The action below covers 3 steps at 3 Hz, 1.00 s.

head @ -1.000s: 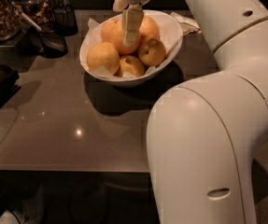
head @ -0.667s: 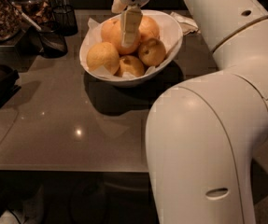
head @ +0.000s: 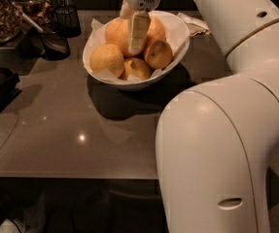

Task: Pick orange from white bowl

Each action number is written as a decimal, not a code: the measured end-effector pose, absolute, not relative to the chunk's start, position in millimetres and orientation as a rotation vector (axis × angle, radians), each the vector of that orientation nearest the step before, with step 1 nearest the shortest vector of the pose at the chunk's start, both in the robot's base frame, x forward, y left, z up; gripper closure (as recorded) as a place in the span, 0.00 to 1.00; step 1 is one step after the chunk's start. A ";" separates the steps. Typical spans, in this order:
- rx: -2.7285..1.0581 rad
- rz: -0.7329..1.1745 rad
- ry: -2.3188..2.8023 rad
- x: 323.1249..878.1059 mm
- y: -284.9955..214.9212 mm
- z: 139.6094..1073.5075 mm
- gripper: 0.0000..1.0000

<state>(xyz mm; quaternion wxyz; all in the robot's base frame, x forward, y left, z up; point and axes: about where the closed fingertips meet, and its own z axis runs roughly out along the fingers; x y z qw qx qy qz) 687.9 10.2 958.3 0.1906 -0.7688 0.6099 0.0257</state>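
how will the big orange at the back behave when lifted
The orange looks round and smooth, so it may slip or roll from a loose grip. It leans on other fruit in the white bowl, so neighbours could shift. The gripper sits over it.

Lighting: dim, warm, overhead. Glare: one small bright spot on the desk (head: 56,130) at 8 o'clock. Shadow: dark pool at 6 o'clock of the white bowl (head: 175,30). Gripper (head: 136,45): 12 o'clock, over the orange (head: 117,33), palely lit.
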 end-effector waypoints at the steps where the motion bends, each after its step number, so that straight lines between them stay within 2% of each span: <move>1: -2.153 0.088 1.731 686.2 6.6 954.3 0.23; 3: -2.154 0.123 1.753 683.0 8.2 945.6 0.23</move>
